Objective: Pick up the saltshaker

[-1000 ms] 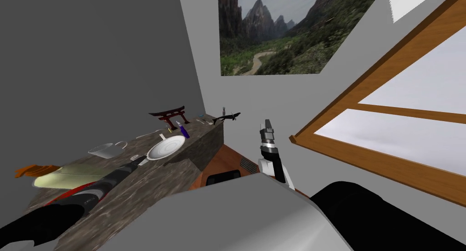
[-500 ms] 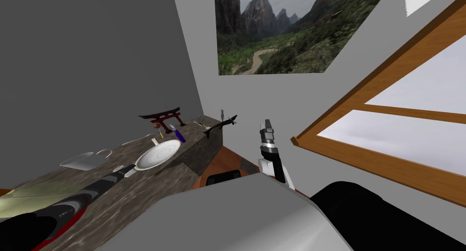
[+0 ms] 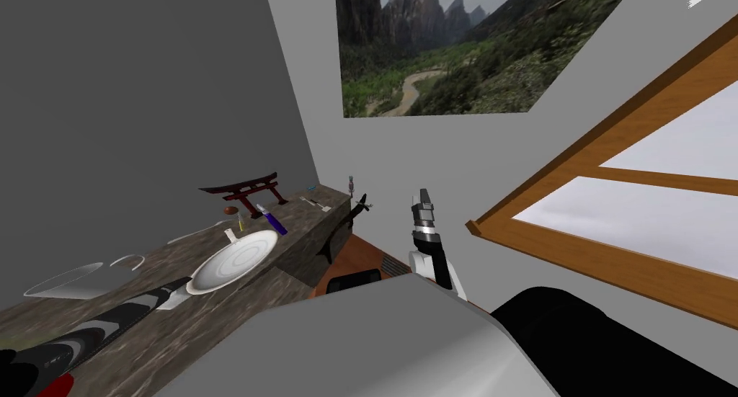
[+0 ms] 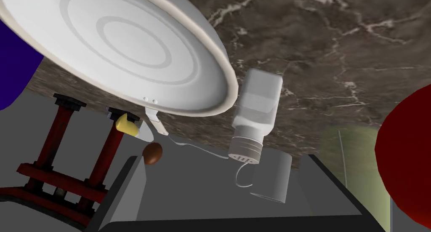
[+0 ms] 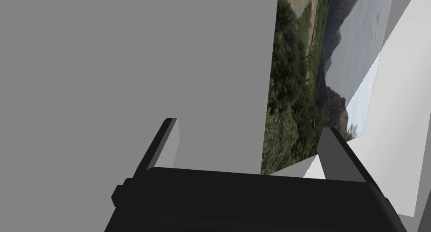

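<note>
saltshaker (image 4: 256,116): standing upright on the bench (image 4: 336,40), just beside the plate (image 4: 122,52) rim, mug (image 4: 269,179) sitting behind it by the wall
left pincer (image 4: 223,160): sitting spread wide, pointing at the saltshaker, not touching it
room: bare bench lying open on the saltshaker's far side from the plate
right pincer (image 5: 250,128): spread too, hanging past the bench's end

The plate (image 4: 126,44) runs off the picture's edge, so part of its rim is lost, and it has a thin white handle on its rim. Next to the plate, a blue thing (image 4: 12,69) and a red gate model (image 4: 63,158) are cut off by the edge. A round red thing (image 4: 406,158), well apart from the plate, is cut off too. The saltshaker (image 4: 254,111), just beside the plate, hides part of the cup (image 4: 271,179) handle. On the bench (image 3: 216,306), the small items (image 3: 315,202) far beyond the plate are too small to name.
</note>
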You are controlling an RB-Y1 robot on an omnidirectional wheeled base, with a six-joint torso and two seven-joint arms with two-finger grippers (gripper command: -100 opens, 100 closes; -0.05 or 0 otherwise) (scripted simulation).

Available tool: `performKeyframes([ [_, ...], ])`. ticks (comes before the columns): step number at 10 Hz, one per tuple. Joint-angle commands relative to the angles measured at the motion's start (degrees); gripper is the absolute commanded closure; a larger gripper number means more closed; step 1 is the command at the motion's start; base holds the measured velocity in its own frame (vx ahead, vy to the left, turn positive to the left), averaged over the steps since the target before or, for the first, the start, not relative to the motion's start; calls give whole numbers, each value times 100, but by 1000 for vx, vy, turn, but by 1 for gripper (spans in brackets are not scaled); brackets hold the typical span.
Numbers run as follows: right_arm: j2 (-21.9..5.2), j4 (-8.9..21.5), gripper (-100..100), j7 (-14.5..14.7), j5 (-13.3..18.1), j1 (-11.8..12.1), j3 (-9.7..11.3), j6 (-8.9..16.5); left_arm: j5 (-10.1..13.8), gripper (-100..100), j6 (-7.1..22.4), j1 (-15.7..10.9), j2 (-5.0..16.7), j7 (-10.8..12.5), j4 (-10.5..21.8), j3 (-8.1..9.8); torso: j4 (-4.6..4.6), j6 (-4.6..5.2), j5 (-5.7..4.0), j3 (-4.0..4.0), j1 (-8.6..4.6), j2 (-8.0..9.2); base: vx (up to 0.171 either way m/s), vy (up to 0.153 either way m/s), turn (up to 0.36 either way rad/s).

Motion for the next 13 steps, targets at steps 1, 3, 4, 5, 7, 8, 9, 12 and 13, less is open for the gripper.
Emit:
performKeyframes([
  [1, 0, 0, 0, 0, 0, 0, 0, 0, 75, -100, 273, 135, 61, 44, 25, 51, 0, 0, 0, 0, 0, 0, 94, 37, -29],
  [3, 0, 0, 0, 0, 0, 0, 0, 0, 171, -100, 460, 239, 142, 92, 67, 104, 2, 1, 2, 5, 9, 8, 97, 40, -33],
  [4, 0, 0, 0, 0, 0, 0, 0, 0, 260, -100, 635, 339, 211, 146, 106, 147, 4, 0, 1, 9, 4, 15, 96, 32, -25],
  [5, 0, 0, 0, 0, 0, 0, 0, 0, 341, -100, 796, 433, 269, 203, 144, 179, 4, 0, 0, 8, 3, 13, 127, 39, -37],
  [7, 0, 0, 0, 0, 0, 0, 0, 0, 483, -100, 1075, 602, 347, 322, 212, 204, 4, -1, -1, -8, 27, -32, 146, 50, -26],
  [8, 0, 0, 0, 0, 0, 0, 0, 0, 544, -100, 1191, 676, 368, 379, 241, 196, 1, 1, 2, -15, 38, -41, 140, 70, -35],
  [9, 0, 0, 0, 0, 0, 0, 0, 0, 598, -100, 1292, 742, 379, 430, 266, 174, 0, 0, 3, -16, 43, -42, 127, 49, -31],
  [12, 0, 0, 0, 0, 0, 0, 0, 0, 723, -100, 1453, 954, 328, 507, 250, 105, 0, 0, 1, -17, 31, -43, 119, 36, -24],
  [13, 0, 0, 0, 0, 0, -1, 0, 0, 743, 0, 1478, 973, 328, 510, 247, 109, 5, 0, 0, -4, 23, -20, 11, 3, -1],
])
